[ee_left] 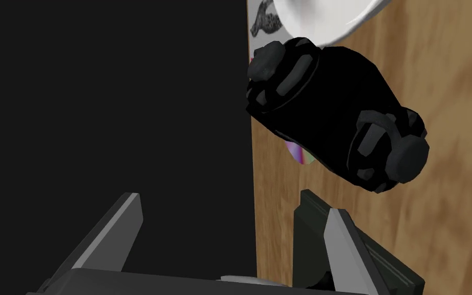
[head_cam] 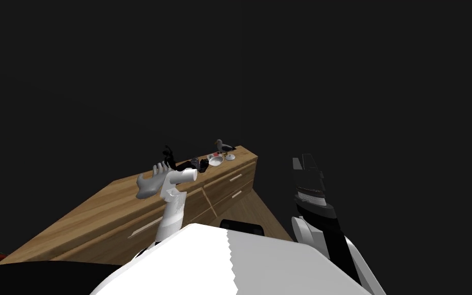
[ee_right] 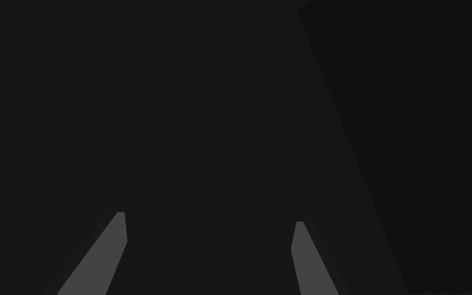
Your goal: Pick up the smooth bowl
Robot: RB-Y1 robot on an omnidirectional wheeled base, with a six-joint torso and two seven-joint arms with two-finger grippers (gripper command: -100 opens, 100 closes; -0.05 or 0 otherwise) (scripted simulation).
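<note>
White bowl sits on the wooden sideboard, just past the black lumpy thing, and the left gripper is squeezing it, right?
Not quite: the left gripper isn't squeezing it. The left wrist view shows it open, with nothing inside it. The white bowl does sit on the wooden sideboard, just past the black lumpy thing.

A home: wooden sideboard [head_cam: 102, 205] bearing a bird figurine [head_cam: 222, 146].

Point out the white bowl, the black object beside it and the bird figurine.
white bowl [ee_left: 322, 20], left wrist view, on its smooth outer wall.
black object [ee_left: 332, 112], left wrist view, on the middle of its body.
bird figurine [head_cam: 221, 147], head view, on its body.
</note>
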